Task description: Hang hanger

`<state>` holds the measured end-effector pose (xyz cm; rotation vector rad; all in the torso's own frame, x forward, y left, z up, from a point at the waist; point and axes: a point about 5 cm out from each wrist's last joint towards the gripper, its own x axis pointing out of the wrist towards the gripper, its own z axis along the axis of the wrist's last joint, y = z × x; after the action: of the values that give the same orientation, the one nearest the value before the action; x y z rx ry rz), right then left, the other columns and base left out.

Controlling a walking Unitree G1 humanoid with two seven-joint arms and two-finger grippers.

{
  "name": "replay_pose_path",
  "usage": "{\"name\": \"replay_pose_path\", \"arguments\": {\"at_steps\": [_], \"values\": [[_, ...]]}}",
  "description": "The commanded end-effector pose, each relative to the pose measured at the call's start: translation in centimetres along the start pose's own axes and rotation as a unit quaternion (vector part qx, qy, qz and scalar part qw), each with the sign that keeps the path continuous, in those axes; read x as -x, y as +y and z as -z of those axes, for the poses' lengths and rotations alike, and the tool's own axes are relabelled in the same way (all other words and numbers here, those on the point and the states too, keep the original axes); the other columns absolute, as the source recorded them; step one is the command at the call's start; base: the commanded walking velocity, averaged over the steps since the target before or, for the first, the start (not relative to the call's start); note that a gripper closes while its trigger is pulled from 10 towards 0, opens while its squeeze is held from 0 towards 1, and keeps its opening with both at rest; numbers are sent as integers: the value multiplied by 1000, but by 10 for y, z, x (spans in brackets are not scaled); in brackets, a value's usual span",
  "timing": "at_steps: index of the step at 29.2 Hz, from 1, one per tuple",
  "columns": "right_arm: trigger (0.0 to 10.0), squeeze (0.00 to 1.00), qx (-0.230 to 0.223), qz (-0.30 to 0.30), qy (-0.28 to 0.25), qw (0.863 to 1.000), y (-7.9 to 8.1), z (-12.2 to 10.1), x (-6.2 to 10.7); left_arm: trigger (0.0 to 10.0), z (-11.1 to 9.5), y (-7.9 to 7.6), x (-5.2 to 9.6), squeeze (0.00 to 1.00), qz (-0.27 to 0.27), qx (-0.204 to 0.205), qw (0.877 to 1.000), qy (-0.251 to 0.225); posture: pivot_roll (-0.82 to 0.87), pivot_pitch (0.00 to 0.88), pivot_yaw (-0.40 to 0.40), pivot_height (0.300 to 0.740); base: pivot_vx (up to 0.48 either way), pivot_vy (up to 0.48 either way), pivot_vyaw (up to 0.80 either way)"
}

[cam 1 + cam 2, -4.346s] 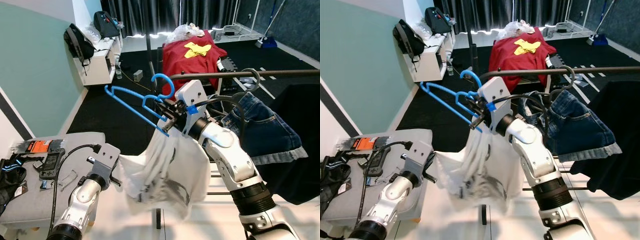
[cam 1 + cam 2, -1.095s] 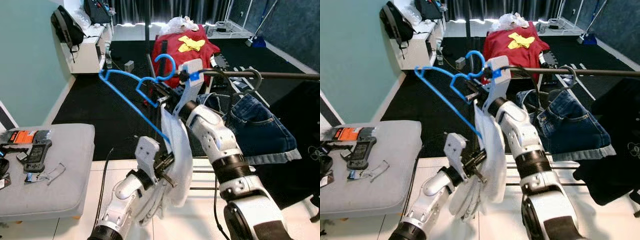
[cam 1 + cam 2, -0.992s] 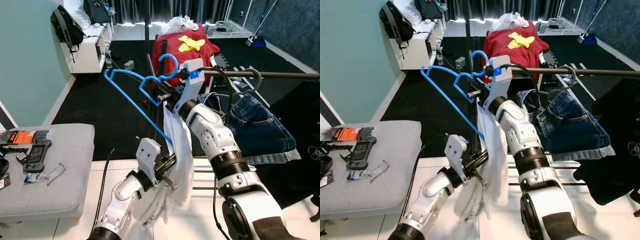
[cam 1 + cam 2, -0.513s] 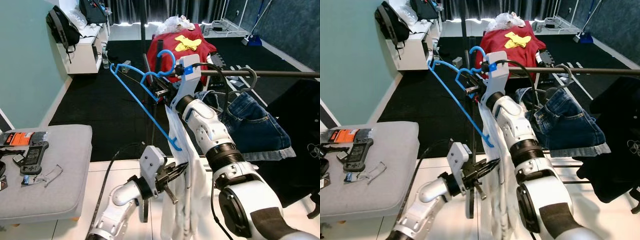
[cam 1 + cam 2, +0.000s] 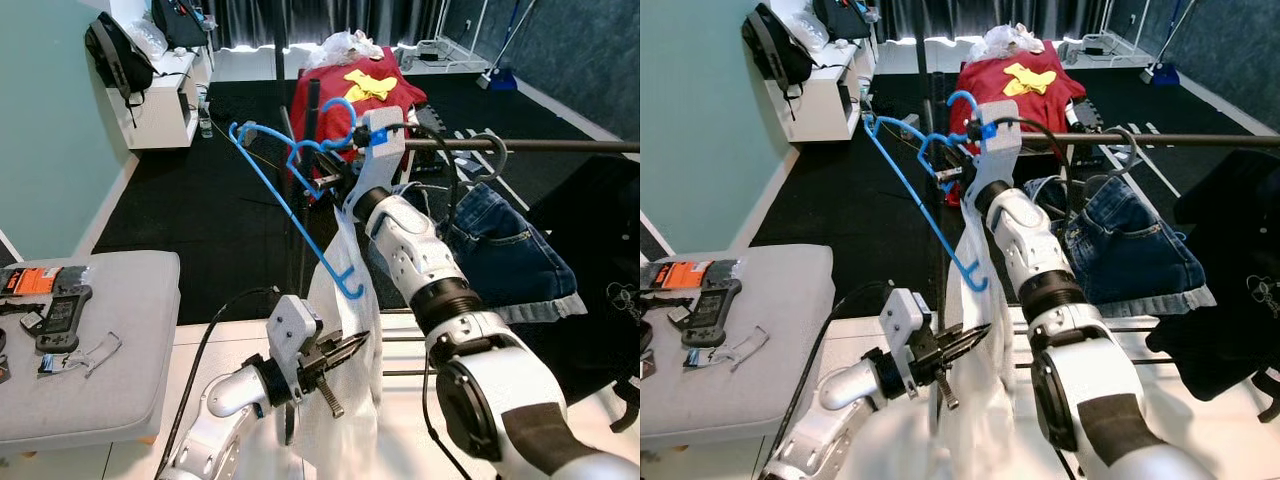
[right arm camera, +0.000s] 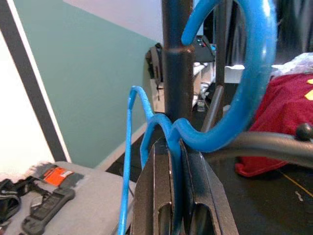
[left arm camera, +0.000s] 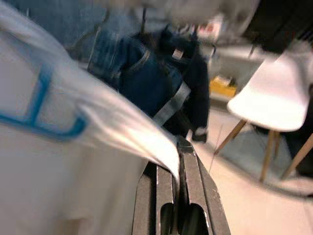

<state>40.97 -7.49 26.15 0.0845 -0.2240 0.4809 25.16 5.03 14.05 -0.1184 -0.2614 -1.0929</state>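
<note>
Up at the rail: the right claw (image 5: 325,180) is clamped on the neck of the blue hanger (image 5: 285,195), fingers pinched tight around it just beneath the hook.
Hanger hook: it curls up right against the dark clothes rail (image 5: 520,146) near the rail's end, beside the upright pole (image 6: 177,63); whether it sits fully over the rail can't be told from the eye views.
Hanger tilt: it slants steeply, one shoulder high toward the robot's left, the other dropping low with a small blue end hook.
White shirt (image 5: 350,400): it's draped from the hanger's lower shoulder and hangs down in front of the robot.
Left claw (image 5: 340,352): low and forward, closed on a fold of the white shirt; the left wrist view shows the cloth nipped between the two black fingers (image 7: 195,181).
Further along the rail: a pair of denim shorts (image 5: 510,250) hangs from a grey hanger, and a black garment (image 5: 600,270) hangs beyond it on the robot's right.
Behind the rail: a red cloth (image 5: 350,90) with a crumpled yellow cloth on it is spread out.
Robot's left: a grey cushioned bench (image 5: 100,370) carries a black handheld device (image 5: 58,315) and an orange packet (image 5: 20,280).
</note>
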Motion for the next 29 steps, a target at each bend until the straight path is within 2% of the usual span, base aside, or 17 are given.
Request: {"name": "replay_pose_path", "arguments": {"at_steps": [1, 5, 10, 13, 15, 16, 17, 18, 20, 21, 23, 24, 26, 27, 28, 29], "values": [[0, 0, 12, 33, -29, 999, -10, -14, -1, 0, -9, -12, -6, 0, 37, 27, 999, -23, -91, 74, -44, 740, 0, 0, 0], [0, 0, 13, 39, -19, 999, -12, -9, -1, 0, -31, -20, -8, 0, 64, 67, 994, -59, -86, 80, -53, 740, 0, 0, 0], [0, 0, 16, 38, -11, 999, -11, -3, 0, 0, -35, -27, -4, 0, 90, 84, 991, -48, -85, 86, -54, 740, 0, 0, 0], [0, 0, 13, 29, -11, 999, -8, -1, 0, 0, -29, -23, 0, 0, 78, 69, 994, -17, -83, 87, -53, 740, 0, 0, 0], [0, 0, 13, 29, -11, 999, -8, -1, 0, 0, -29, -23, 0, 0, 78, 69, 994, -17, -83, 87, -53, 740, 0, 0, 0], [0, 0, 8, 14, -14, 1000, -5, -1, 0, 0, -21, -18, 3, 0, 61, 41, 997, 17, -83, 87, -52, 740, 0, 0, 0], [0, 0, 8, 14, -14, 1000, -5, -1, 0, 0, -21, -18, 3, 0, 61, 41, 997, 17, -83, 87, -52, 740, 0, 0, 0], [0, 0, -1, -16, -16, 1000, 0, 0, 0, 0, -6, -8, 8, 0, 26, 2, 997, 75, -83, 85, -51, 740, 0, 0, 0], [0, 0, 8, -89, 17, 996, 11, 16, 5, 0, 26, 12, 24, 0, -27, -81, 974, 212, -85, 84, -48, 740, 0, 0, 0], [0, 0, 8, -89, 17, 996, 11, 16, 5, 0, 26, 12, 24, 0, -27, -81, 974, 212, -85, 84, -48, 740, 0, 0, 0], [0, 0, 34, -146, 75, 986, 16, 43, 18, 0, 47, 31, 43, 0, -102, -129, 941, 296, -85, 79, -42, 740, 0, 0, 0], [0, 0, 34, -146, 75, 986, 16, 43, 18, 0, 47, 31, 43, 0, -102, -129, 941, 296, -85, 79, -42, 740, 0, 0, 0], [0, 0, 65, -189, 116, 973, 17, 66, 35, 0, 55, 46, 58, 0, -185, -144, 916, 325, -88, 78, -38, 740, 0, 0, 0], [0, 0, 95, -215, 132, 963, 18, 78, 46, 0, 56, 51, 64, 0, -220, -145, 906, 330, -90, 78, -30, 740, 0, 0, 0], [0, 0, 95, -215, 132, 963, 18, 78, 46, 0, 56, 51, 64, 0, -220, -145, 906, 330, -90, 78, -30, 740, 0, 0, 0], [0, 0, 148, -257, 154, 943, 19, 94, 64, 0, 56, 56, 70, 0, -260, -138, 899, 326, -92, 78, -23, 740, 0, 0, 0]]}}
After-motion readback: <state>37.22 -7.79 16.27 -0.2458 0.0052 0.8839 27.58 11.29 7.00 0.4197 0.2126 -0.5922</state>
